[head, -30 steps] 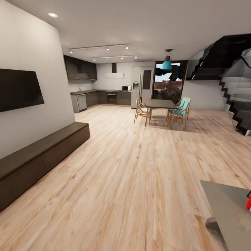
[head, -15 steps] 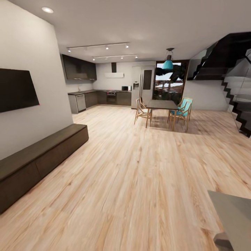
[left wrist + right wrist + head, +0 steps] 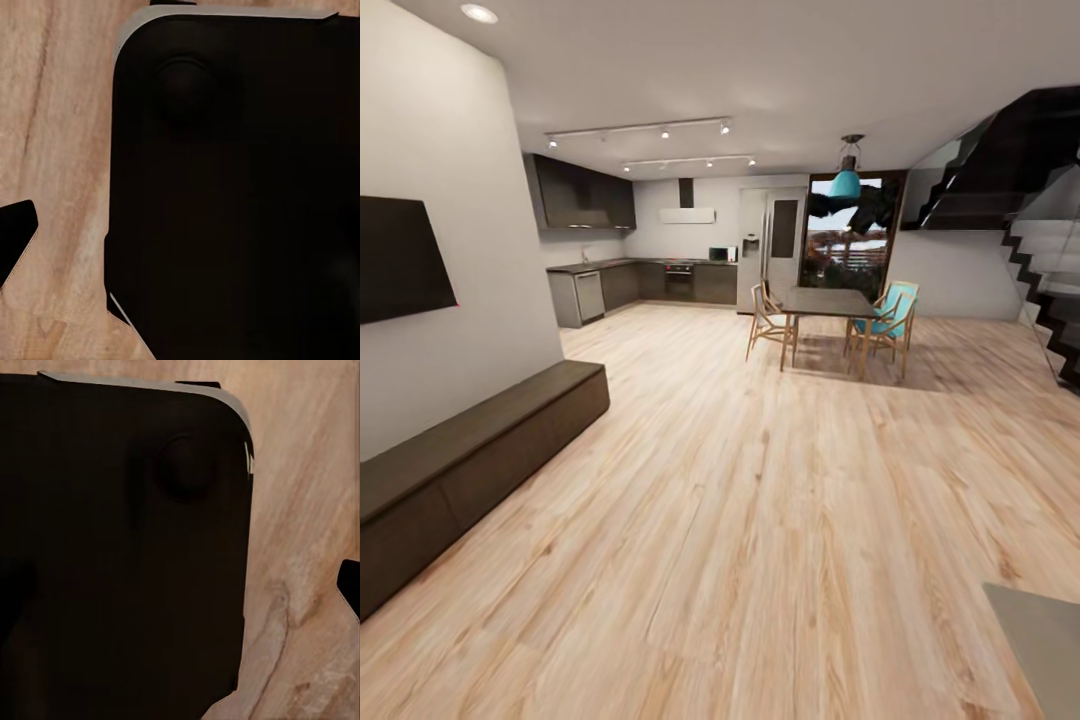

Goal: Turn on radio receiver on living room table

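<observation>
The radio receiver is out of view. A grey corner of the low table (image 3: 1048,640) pokes in at the bottom right of the head view, with nothing visible on that bit of top. In the left wrist view a dark tip (image 3: 15,238) juts in at the frame's edge over the plank floor, beside the robot's black base (image 3: 240,195). The right wrist view has a similar dark tip (image 3: 349,585) next to the same black base (image 3: 120,547). How either gripper's jaws stand cannot be made out.
Light wood floor (image 3: 760,500) stretches ahead. A long dark low bench (image 3: 470,460) runs along the left wall under a wall screen (image 3: 400,258). Farther off stand a dark dining table (image 3: 828,300) with chairs, a kitchen (image 3: 660,270), and black stairs (image 3: 1050,300) at the right.
The whole head view has moved straight forward: the table's grey corner has slid toward the bottom right, and the red edge seen there a second ago has left the picture.
</observation>
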Controlling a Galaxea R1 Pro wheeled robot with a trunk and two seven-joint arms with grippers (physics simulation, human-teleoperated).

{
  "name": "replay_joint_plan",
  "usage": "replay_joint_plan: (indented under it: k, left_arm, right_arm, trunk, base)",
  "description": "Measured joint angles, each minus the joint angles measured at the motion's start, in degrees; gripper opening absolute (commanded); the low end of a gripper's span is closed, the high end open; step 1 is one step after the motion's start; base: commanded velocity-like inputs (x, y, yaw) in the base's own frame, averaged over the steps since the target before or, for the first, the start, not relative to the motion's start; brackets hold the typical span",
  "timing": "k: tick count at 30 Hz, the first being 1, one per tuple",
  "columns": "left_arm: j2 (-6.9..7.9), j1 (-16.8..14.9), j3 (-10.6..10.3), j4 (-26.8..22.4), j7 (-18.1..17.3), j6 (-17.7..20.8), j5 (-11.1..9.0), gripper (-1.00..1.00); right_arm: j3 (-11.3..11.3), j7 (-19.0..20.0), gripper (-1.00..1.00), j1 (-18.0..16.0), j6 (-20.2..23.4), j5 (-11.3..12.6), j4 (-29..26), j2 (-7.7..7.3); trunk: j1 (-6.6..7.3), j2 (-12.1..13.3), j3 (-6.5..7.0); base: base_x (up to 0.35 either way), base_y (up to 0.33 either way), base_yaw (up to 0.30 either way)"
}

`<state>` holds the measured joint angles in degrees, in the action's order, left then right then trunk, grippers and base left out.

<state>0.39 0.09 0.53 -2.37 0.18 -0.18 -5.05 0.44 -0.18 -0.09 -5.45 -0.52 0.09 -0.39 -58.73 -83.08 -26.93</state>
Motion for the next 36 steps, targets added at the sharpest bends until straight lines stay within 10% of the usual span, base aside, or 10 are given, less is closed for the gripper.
replay_joint_plan:
  k: [36]
  left_arm:
    - [0.04,0.0,0.0,0.0,0.0,0.0,0.0,1.00]
  right_arm:
    - [-0.1,0.0,1.00,0.0,0.0,0.3,0.0,0.04]
  trunk:
    - [0.00,0.0,0.00]
  base:
    - [0.324,0.000,-0.211]
